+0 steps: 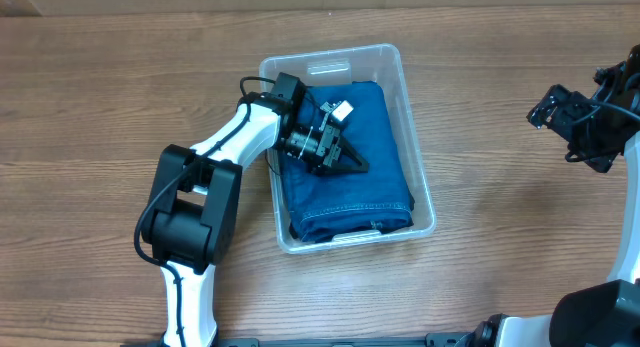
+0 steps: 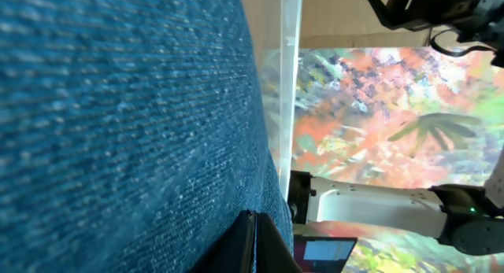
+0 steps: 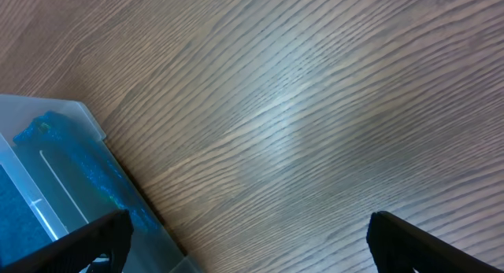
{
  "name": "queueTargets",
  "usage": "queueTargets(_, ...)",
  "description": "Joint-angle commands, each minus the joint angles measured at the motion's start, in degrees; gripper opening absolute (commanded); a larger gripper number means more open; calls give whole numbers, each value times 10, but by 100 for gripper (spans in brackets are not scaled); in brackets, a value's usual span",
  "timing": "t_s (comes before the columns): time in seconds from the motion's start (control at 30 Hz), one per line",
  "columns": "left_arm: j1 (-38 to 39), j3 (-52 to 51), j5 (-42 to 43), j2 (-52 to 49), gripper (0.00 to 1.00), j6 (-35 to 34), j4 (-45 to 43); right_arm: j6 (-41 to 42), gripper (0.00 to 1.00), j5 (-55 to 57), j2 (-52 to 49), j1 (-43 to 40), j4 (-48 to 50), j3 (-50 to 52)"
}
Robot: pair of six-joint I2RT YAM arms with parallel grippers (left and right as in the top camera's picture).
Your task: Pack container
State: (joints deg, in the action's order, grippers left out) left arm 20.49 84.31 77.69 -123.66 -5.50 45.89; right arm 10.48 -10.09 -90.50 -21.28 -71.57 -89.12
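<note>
Left claw (image 1: 352, 164) sits inside the clear bin (image 1: 330, 57) at mid-table, and I see its fingers pressed together on the folded blue cloth (image 1: 380, 117) filling it. My right claw (image 3: 250, 219) hangs spread, well right of the bin.

My pincer (image 3: 248, 245) hangs with its two dark fingertips (image 3: 94, 237) spread wide apart over the wooden table (image 3: 315, 108), and well to their left sits a corner of the clear container (image 3: 88, 125) with blue cloth (image 3: 17, 214) inside it.
</note>
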Motion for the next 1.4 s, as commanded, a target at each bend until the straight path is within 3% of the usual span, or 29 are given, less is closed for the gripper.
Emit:
queueTargets(0.0,5,-20,-162,-18,4,17,21,-2,100,-2,2,3,1,-1)
queueTargets(0.1,1,-19,-198,48,4,39,23,-2,100,-3,2,3,1,-1)
queueTargets(0.23,-21,-5,-349,208,9,50,26,-35,100,-26,2,19,0,-1)
queueTargets(0.27,-54,-5,-390,290,48,26,26,-58,90,-20,2,55,-21,0)
queueTargets(0.3,-100,-5,-421,361,63,12,37,-60,73,-13,2,89,-35,11)
queueTargets(0.37,-143,-5,-461,409,63,9,56,-58,57,-14,2,133,-37,49)
queueTargets(0.47,-202,-5,-557,454,63,-32,97,-41,51,-17,2,182,-2,131)
queueTargets(0.53,-241,-5,-608,470,64,-72,125,-41,51,-17,1,214,31,190)
queueTargets(0.63,-298,-5,-620,472,71,-89,168,-49,52,-27,0,270,84,265)
queueTargets(0.83,-333,-6,-620,468,71,-82,191,-92,53,-70,0,350,144,275)
queueTargets(1.03,-333,-6,-621,468,72,-70,192,40,77,87,1,341,183,259)
queueTargets(1.13,-333,-6,-620,468,73,-63,195,45,98,94,0,308,228,221)
queueTargets(1.27,-332,-6,-620,468,73,-63,202,-14,100,43,-3,300,322,212)
queueTargets(1.37,-332,-6,-620,468,72,-63,203,-8,100,33,-26,303,350,212)
